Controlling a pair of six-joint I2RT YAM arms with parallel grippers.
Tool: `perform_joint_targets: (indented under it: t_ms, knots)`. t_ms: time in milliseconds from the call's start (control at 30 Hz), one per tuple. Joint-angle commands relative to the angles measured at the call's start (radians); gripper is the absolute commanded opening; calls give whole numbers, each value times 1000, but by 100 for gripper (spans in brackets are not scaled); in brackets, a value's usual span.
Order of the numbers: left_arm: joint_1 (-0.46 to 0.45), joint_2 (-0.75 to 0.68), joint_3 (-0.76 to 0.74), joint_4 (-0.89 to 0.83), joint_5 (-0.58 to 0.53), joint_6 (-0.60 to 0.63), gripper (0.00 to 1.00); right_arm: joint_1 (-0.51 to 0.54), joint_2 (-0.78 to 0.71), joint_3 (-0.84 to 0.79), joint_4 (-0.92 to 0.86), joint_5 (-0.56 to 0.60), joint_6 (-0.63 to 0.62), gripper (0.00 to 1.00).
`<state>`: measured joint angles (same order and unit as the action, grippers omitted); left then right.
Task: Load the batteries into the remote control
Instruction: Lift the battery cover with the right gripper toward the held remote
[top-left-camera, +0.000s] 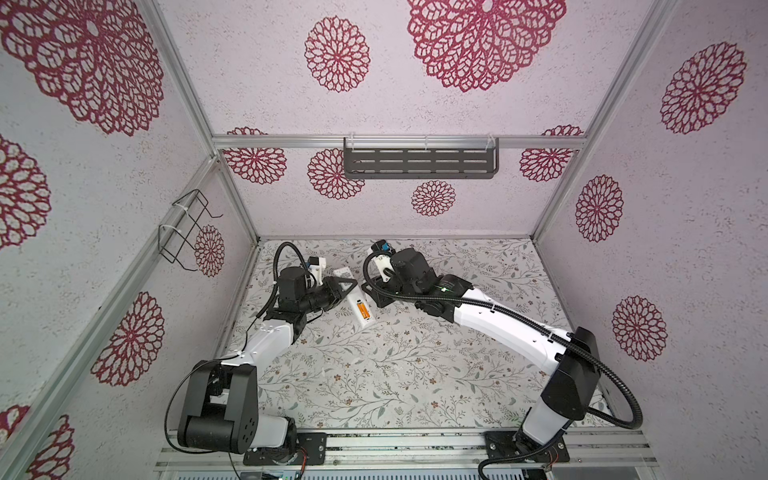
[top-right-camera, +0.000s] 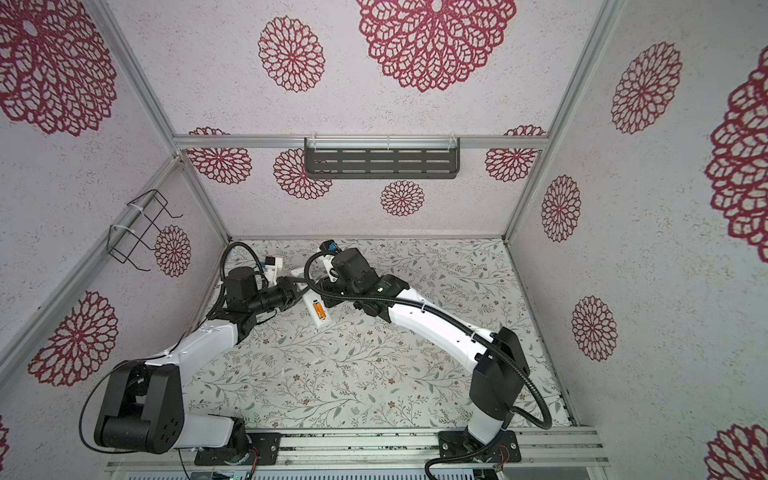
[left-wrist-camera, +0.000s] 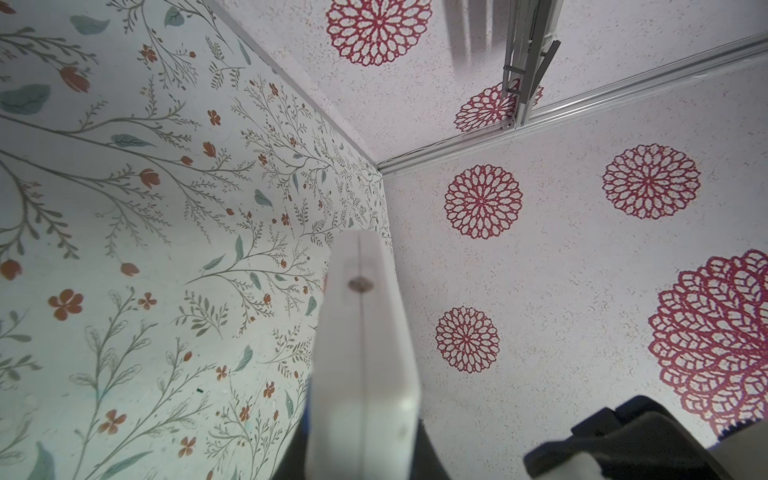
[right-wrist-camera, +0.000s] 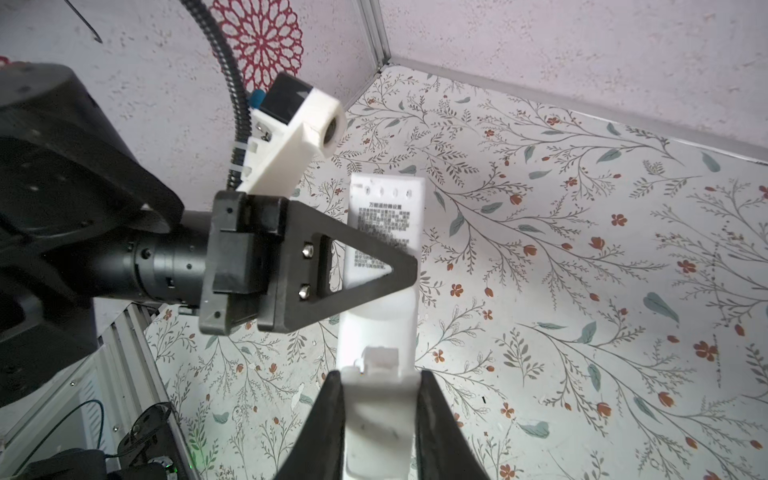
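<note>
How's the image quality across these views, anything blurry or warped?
In both top views the wide lens splays the frame rails, light even, batteries distinct; left wrist view: the remote control looms out of focus against a crisp floral tabletop; right wrist view: its label is in focus, the white piece in the right gripper soft.

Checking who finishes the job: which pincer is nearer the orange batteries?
Right. The right pincer holds the battery cover just beside the batteries; the left pincer clamps the remote control farther along its body.
</note>
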<state>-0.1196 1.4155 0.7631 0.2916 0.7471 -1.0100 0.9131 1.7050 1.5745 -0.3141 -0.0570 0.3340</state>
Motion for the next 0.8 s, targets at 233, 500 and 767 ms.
perform_joint_targets:
  t_ms: [233,500,767]
  knots:
    - [-5,10,-2,122,12,-63,0,24,16,13,11,-30,-1,16]
    - [-3,5,-13,146,9,-79,0,31,27,17,-15,-22,-10,15]
    - [0,-8,-24,150,5,-80,0,48,50,45,-72,1,-35,15]
